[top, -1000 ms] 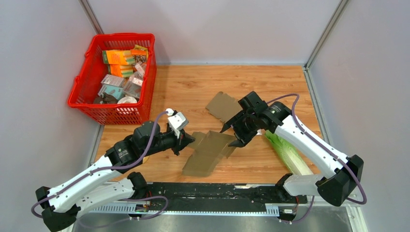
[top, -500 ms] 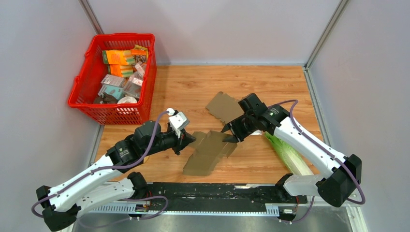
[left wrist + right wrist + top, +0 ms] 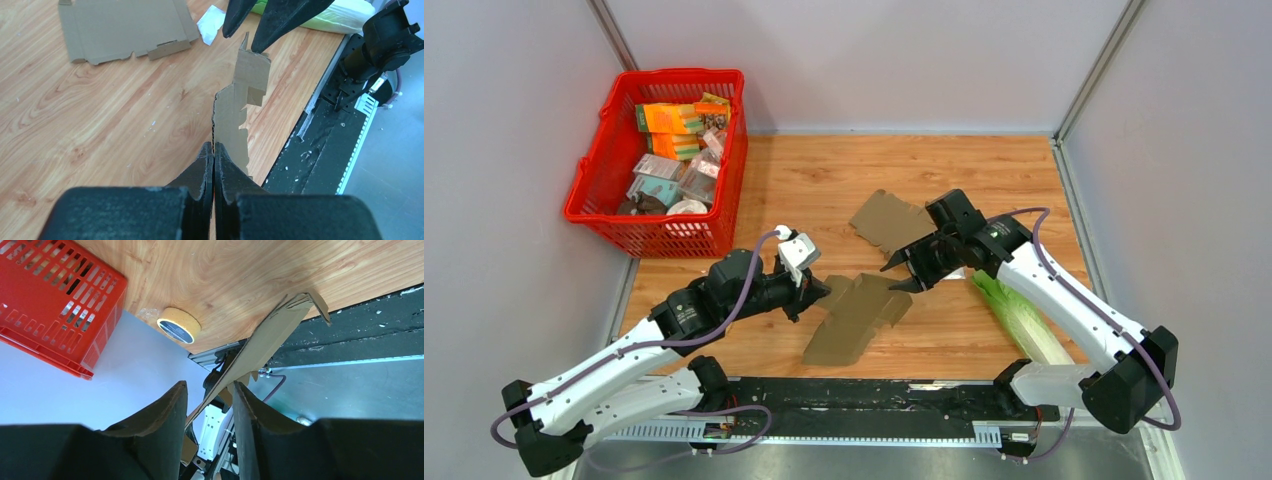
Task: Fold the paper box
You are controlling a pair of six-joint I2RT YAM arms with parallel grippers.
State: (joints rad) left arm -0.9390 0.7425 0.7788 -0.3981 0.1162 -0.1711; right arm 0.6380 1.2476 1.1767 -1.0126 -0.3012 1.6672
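Task at an early stage. The cardboard blank (image 3: 856,318) is partly raised at the front middle of the table (image 3: 824,180), between the two arms, with no walls or flaps set up as far as can be seen. The left gripper (image 3: 214,150) is clamped tight on one edge. The right gripper (image 3: 210,386) straddles the opposite edge, jaws apart, not pinching. All creasing and tucking is judged outstanding. A second flat blank (image 3: 886,220) lies behind, untouched.

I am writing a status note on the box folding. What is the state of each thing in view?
Cardboard: unfolded, held at one end.
Left gripper: shut on the cardboard.
Right gripper: open, astride the cardboard's far edge.
Second sheet: lying flat.
Basket: full of packets.
Tape roll: lying flat.
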